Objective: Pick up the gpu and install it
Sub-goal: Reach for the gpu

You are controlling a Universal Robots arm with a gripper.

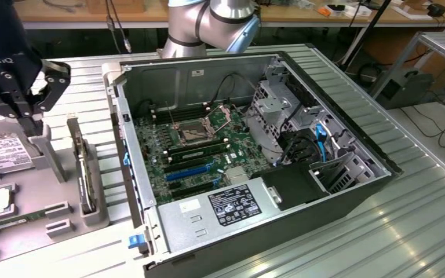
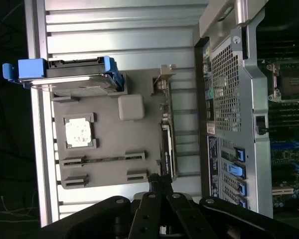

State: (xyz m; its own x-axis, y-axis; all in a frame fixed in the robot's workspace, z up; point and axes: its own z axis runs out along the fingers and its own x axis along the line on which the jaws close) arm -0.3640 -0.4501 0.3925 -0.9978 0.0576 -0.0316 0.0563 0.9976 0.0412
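The gpu (image 1: 83,168) is a slim black card standing on its edge in a grey holder tray (image 1: 48,191), at the exterior view's left of the open computer case (image 1: 207,75). In the wrist view the gpu (image 2: 167,144) runs along the tray's edge nearest the case, with its silver bracket (image 2: 162,79) at the far end. My gripper (image 1: 30,127) hangs above the tray near the card, away from the hard drive. Its fingers (image 2: 158,183) are shut together with nothing between them, close to the card's near end.
The tray also holds a silver hard drive (image 1: 2,153) in a blue caddy (image 2: 65,72), a processor chip (image 2: 79,133) and a green memory stick (image 1: 21,220). Inside the case lies the motherboard (image 1: 199,145) with blue slots (image 1: 190,172). Everything rests on a ribbed metal table (image 1: 408,220).
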